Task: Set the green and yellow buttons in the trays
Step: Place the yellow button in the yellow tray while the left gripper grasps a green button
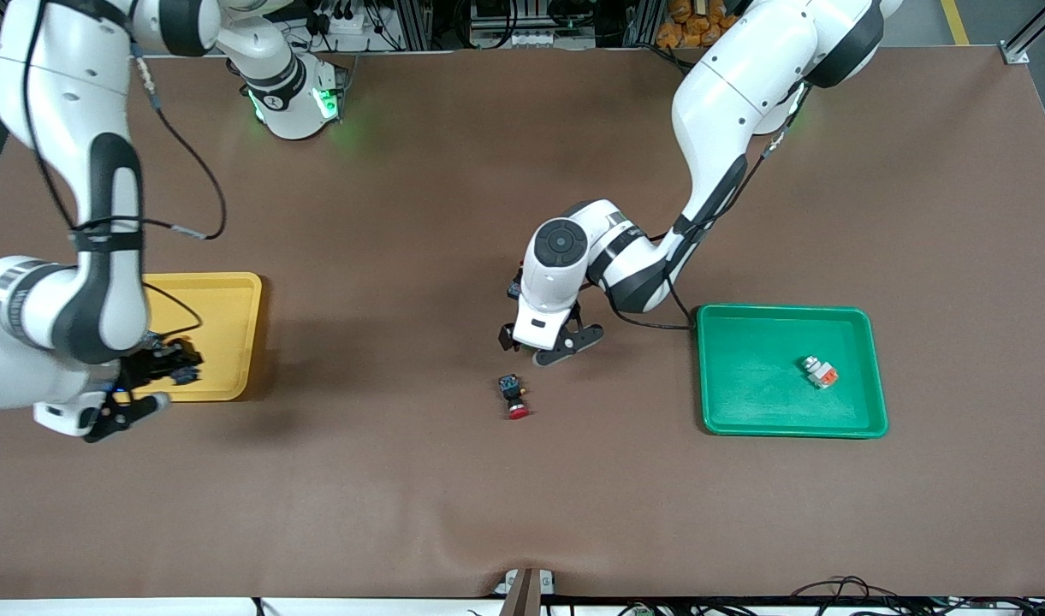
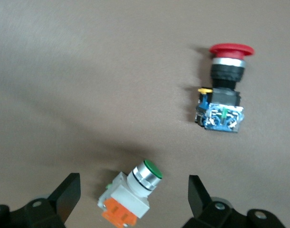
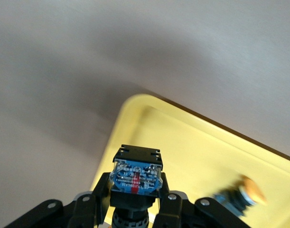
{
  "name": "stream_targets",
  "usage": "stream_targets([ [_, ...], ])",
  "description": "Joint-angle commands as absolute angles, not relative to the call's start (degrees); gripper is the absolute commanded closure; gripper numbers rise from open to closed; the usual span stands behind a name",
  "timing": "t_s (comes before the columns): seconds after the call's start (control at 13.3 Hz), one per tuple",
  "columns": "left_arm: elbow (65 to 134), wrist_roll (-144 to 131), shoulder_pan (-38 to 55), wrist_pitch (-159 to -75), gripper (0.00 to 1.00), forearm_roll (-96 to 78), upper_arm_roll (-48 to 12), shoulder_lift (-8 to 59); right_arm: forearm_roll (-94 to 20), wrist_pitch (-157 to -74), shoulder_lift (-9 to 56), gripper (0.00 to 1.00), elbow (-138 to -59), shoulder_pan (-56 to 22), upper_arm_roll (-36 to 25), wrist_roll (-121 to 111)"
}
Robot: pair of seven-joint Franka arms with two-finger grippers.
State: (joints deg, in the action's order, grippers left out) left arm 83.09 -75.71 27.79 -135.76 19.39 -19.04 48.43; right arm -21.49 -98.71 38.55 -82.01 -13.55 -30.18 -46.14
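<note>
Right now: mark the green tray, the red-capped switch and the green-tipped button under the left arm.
green tray [image 1: 878, 376], front view, on its rim.
red-capped switch [image 2: 231, 49], left wrist view, on its red cap.
green-tipped button [image 2: 145, 175], left wrist view, on its metal collar.

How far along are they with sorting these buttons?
Roughly halfway. Done: one green-tipped button lies in the green tray, and one yellow-capped button in the yellow tray. In hand: the right hand grips a black-bodied button over that tray. Left: the open left hand straddles a second green button on the table; the red button isn't part of it.
</note>
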Motion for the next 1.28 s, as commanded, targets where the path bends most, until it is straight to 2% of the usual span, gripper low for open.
stream_targets([
  [0.0,81.9,-70.9,28.3,-135.4,0.00,21.4,-18.5,49.6,-20.7,-98.0,38.1,0.34,-81.8,-9.9,-29.1,-51.9],
  [0.08,81.8,-68.9,28.5,-135.4,0.00,21.4,-18.6,50.0,-20.8,-97.7,37.9,0.00,-81.9,-9.5,-29.1,-53.0],
  [0.3,81.8,-63.7,28.8,-135.4,0.00,20.9,-18.6,50.9,-20.8,-96.5,36.8,0.00,-81.3,-10.4,-29.3,-52.0],
  [0.45,81.9,-61.9,29.0,-135.4,0.00,20.8,-18.6,50.9,-20.7,-96.0,33.8,0.00,-81.0,-11.2,-29.3,-49.4],
  [0.53,82.0,-60.3,29.0,-135.4,0.04,20.7,-18.6,50.9,-20.1,-94.8,32.6,0.00,-81.0,-12.0,-29.5,-47.4],
  [0.68,82.1,-57.5,29.0,-135.4,0.23,20.6,-18.6,51.2,-17.7,-93.0,28.8,0.00,-81.2,-14.0,-29.6,-44.5],
  [0.83,82.1,-56.7,29.0,-135.4,0.50,20.6,-18.6,51.4,-15.2,-91.2,25.0,0.00,-81.2,-16.0,-29.5,-41.2],
  [0.98,82.5,-56.4,29.0,-135.0,1.00,20.3,-18.7,51.4,-13.2,-90.5,21.6,0.00,-81.2,-18.2,-29.6,-38.4],
  [1.2,82.6,-56.4,28.0,-131.9,1.00,20.3,-18.8,50.5,-8.7,-86.6,15.9,0.00,-81.2,-23.1,-29.4,-29.7],
])
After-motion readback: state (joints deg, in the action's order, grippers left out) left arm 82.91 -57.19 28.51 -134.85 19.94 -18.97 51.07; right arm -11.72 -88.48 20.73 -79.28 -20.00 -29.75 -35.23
